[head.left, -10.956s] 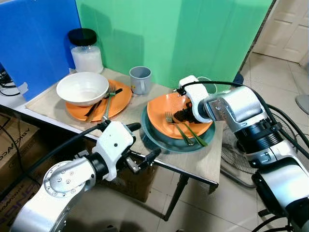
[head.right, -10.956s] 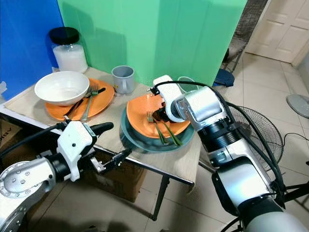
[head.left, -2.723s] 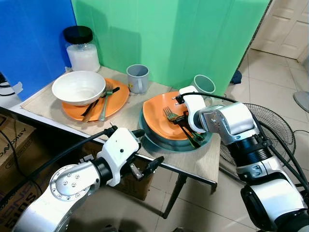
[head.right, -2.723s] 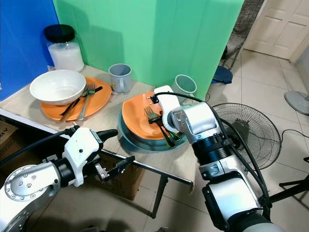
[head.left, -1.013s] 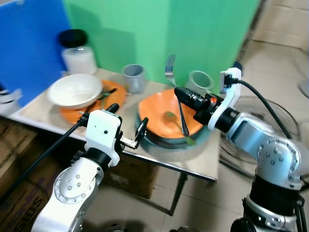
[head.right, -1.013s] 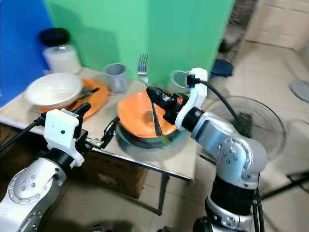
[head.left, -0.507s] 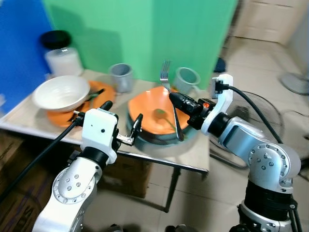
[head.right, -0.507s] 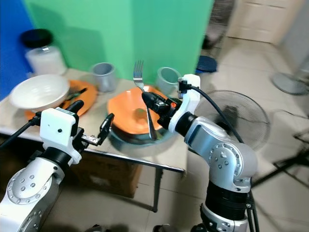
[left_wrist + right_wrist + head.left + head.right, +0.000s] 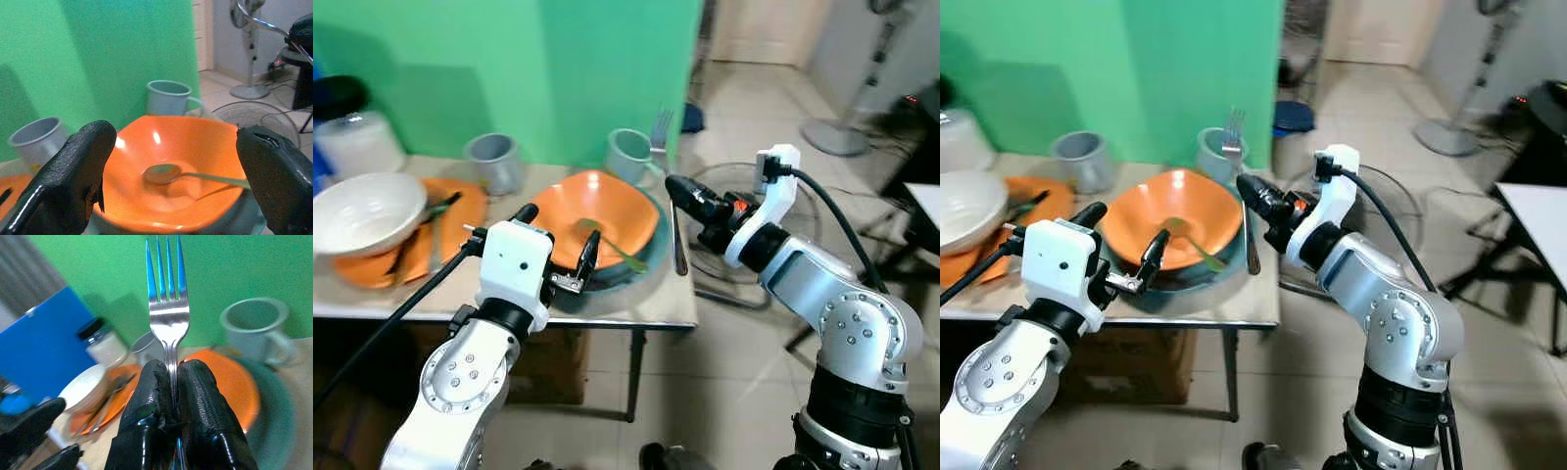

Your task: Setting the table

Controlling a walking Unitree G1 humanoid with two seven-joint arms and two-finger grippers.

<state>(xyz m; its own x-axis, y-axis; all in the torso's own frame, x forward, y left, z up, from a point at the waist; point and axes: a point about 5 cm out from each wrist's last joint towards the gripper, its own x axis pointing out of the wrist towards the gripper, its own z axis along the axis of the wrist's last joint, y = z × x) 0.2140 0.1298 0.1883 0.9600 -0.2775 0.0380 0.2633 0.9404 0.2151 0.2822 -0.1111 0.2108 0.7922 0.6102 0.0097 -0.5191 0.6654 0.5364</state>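
My right gripper (image 9: 172, 382) pinches the fork (image 9: 167, 308) mid-handle, tines up; thin, stiff and likely slippery. Left gripper (image 9: 173, 161) gapes, empty, near the orange bowl (image 9: 195, 147).

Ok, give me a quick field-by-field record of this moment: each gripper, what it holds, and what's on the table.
right gripper: shut on the fork, held upright with tines up, off the table's right edge
left gripper: open, holding nothing, facing the orange bowl
orange bowl: stacked on a teal plate, green spoon inside
mugs: two grey mugs by the green backdrop
far left: white bowl on an orange plate
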